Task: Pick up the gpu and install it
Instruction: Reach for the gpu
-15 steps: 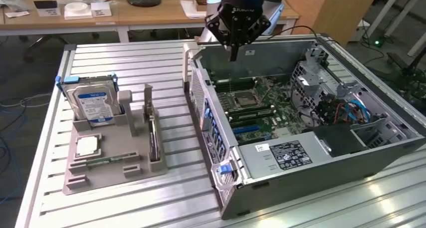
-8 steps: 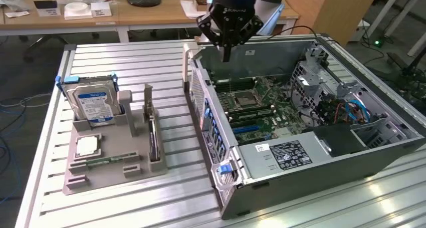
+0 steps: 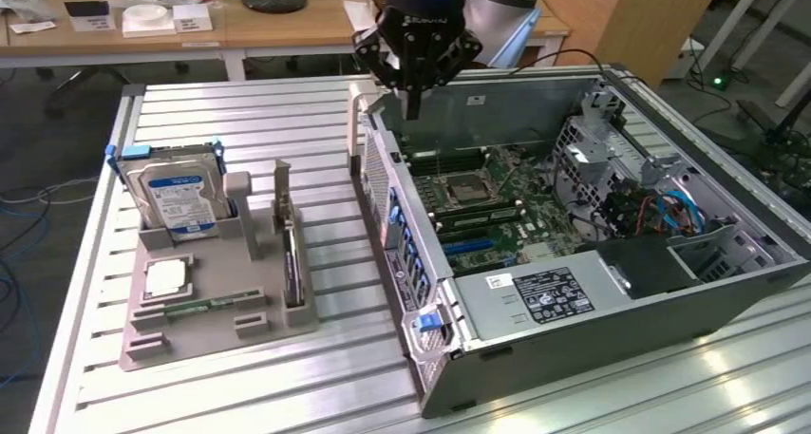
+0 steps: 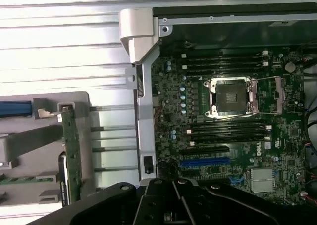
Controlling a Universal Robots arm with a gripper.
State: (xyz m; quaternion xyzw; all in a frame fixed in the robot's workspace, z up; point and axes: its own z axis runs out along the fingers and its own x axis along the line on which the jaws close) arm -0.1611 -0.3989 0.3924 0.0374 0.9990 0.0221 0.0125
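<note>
Black gripper (image 3: 412, 106), jaws pressed together and empty, above the open grey metal computer case (image 3: 709, 292) lying on its side.
Its pointed fingertips hang over the case wall on the exterior view's left, near the far corner, beside the green motherboard (image 3: 488, 201) with its silver-framed processor socket (image 4: 233, 98). The gpu (image 4: 72, 155), a thin dark card with a green circuit-board edge, stands on edge in a slot of the grey plastic holder (image 3: 209, 325) that lies on the ribbed aluminium table (image 3: 254, 386), just beside the case on the exterior view's left and well apart from the gripper. A silver hard drive (image 3: 178, 201) with a blue-and-white label stands upright at the holder's far end, and a small narrow green memory stick (image 3: 203, 306) stands on its long edge nearer the front.
</note>
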